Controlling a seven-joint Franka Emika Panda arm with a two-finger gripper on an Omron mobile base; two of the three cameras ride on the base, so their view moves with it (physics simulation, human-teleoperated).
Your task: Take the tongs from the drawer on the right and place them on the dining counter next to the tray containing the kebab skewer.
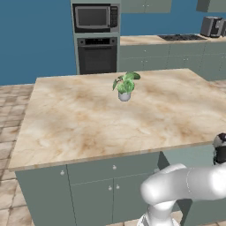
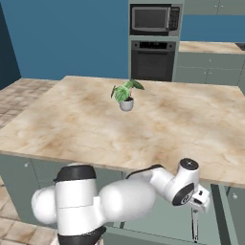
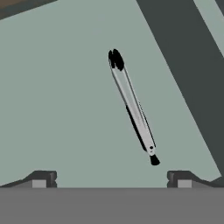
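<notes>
The tongs (image 3: 133, 107), slim and silvery with black ends, lie flat on the grey-green floor of the open drawer (image 3: 57, 109). My gripper (image 3: 111, 178) hangs above them, open, its two fingertips (image 3: 43, 178) spread wide on either side with nothing between them. In the right base view the hand reaches down past the island's edge over the drawer (image 2: 162, 225), and the tongs (image 2: 194, 224) show as a thin pale line below it. The dining counter, the tray and the kebab skewer are out of view.
A marbled island (image 1: 88, 119) with a potted plant (image 1: 125, 86) stands just above the drawer. The drawer's dark side wall (image 3: 183, 65) runs close to the tongs. Oven (image 1: 97, 55), microwave (image 1: 95, 17) and a back counter lie beyond.
</notes>
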